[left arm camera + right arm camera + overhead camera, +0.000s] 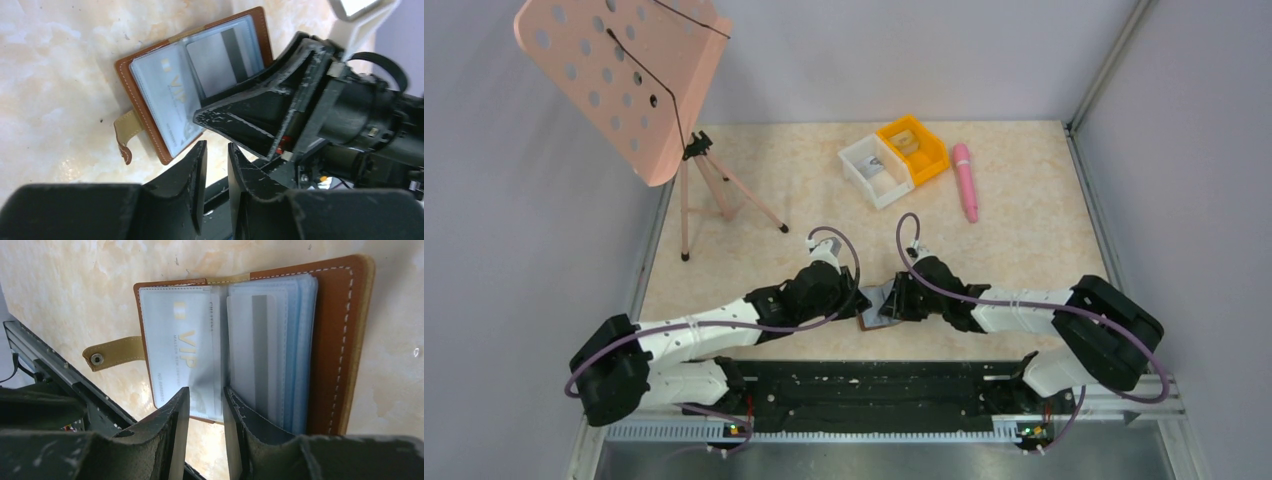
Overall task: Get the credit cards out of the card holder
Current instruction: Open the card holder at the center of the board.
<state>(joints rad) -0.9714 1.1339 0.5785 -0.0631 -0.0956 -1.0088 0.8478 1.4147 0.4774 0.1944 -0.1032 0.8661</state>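
A: where's the card holder?
B: flat on the table, 6 o'clock, by the near edge, between the two wrists. Lying open, sleeves up
A: cards?
B: two show, both inside clear sleeves. In the right wrist view the VIP card is on the 9 o'clock leaf. The striped card is on the 3 o'clock leaf, dark band running 12 to 6. More pale blue sleeves are stacked under that one, contents unreadable
A: clasp?
B: clasp tab sticks out at 9 o'clock, snap stud visible
A: right gripper?
B: right gripper is at the holder's 6 o'clock edge, jaws a slit apart, bottom of the VIP sleeve showing in the gap. Can't tell if it's pinching or just resting there
A: left?
B: left gripper is released, narrow gap, nothing in it. Holder sits at its 11 o'clock, just beside the fingertips, contact unclear
A: anything else on the table?
B: white bin and orange bin touching at 12 to 1 o'clock, pink pen just beside the orange one. Music stand at 10 o'clock, pink perforated panel on a tripod
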